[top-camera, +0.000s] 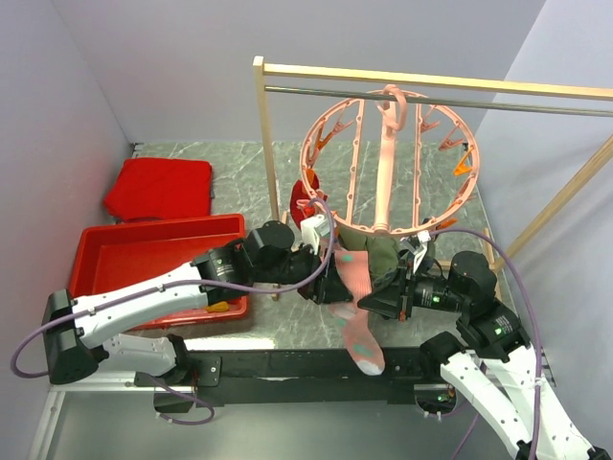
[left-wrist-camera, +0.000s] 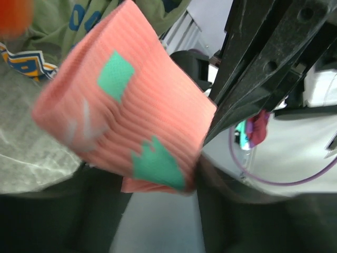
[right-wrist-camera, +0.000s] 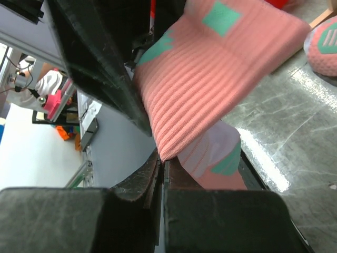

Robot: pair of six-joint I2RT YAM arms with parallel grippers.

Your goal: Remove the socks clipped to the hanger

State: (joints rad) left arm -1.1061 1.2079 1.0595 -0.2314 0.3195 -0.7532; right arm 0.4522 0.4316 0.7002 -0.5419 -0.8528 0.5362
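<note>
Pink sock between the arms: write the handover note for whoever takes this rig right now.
Grip: the right end effector is shut on the pink sock. The left end effector is at the same sock, grip unclear.
Things: the hanger hangs from the rail, with the red sock at its left rim and the olive sock at its bottom.
Done: pink sock gripped; cannot tell whether it is unclipped.
Left: free it, then the red and olive ones.

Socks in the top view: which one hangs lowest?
The pink sock with teal marks: it dangles long, reaching nearest the arm bases, while the olive green sock and the red sock stay bunched by the hanger.
</note>
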